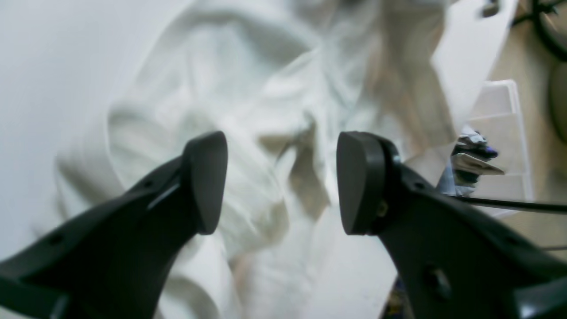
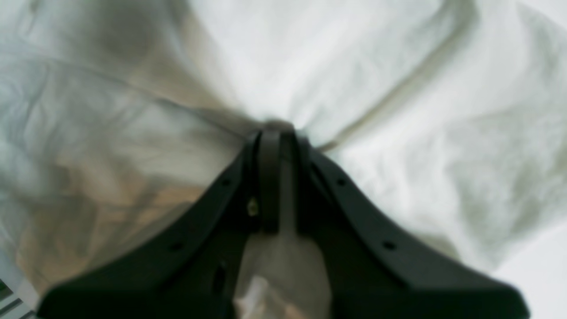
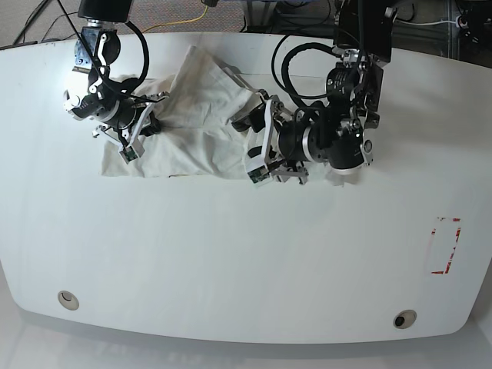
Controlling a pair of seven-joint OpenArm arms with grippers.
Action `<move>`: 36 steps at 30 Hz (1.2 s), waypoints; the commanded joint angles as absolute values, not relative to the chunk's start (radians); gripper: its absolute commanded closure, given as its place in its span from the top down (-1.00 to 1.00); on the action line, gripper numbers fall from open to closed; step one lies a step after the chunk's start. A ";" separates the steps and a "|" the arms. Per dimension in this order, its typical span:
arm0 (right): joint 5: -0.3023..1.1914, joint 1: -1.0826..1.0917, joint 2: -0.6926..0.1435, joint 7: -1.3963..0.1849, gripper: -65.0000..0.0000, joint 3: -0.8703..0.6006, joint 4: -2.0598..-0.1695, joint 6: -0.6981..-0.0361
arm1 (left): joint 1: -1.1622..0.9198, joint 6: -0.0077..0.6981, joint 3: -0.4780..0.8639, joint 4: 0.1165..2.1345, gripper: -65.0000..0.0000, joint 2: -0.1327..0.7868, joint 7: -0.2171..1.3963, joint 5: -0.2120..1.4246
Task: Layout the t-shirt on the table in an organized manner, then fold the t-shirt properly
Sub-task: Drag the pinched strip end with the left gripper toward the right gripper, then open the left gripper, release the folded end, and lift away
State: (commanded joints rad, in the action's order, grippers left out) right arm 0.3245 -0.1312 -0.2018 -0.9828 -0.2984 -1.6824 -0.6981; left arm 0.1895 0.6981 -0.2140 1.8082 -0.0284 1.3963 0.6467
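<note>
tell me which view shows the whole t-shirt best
The base view: the t-shirt lies crumpled on the table with most of its outline visible. Both wrist views show only blurred close-up folds.

Crumpled white t-shirt (image 3: 196, 115), bunched and creased, on the far-left part of the glossy white table (image 3: 246, 261).

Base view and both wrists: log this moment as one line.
t-shirt: crumpled, unfolded | right hand: shut on t-shirt | left hand: open above cloth | table: shirt at far side
</note>
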 joint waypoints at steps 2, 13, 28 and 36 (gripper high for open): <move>0.325 -0.131 -0.199 -0.983 -0.84 -0.298 -1.682 -0.698 | 0.216 0.698 -0.182 1.810 0.13 -0.016 1.396 0.647; 0.331 -0.133 -0.191 -0.981 -0.84 -0.298 -1.682 -0.698 | 0.282 0.698 0.090 1.808 -0.42 0.147 1.396 0.642; 0.331 -0.128 -0.191 -0.981 -0.84 -0.298 -1.682 -0.698 | 0.148 0.685 0.094 1.807 -0.72 0.228 1.391 0.641; 0.332 -0.128 -0.191 -0.981 -0.84 -0.298 -1.682 -0.698 | 0.097 0.668 0.021 1.804 -0.72 0.209 1.366 0.642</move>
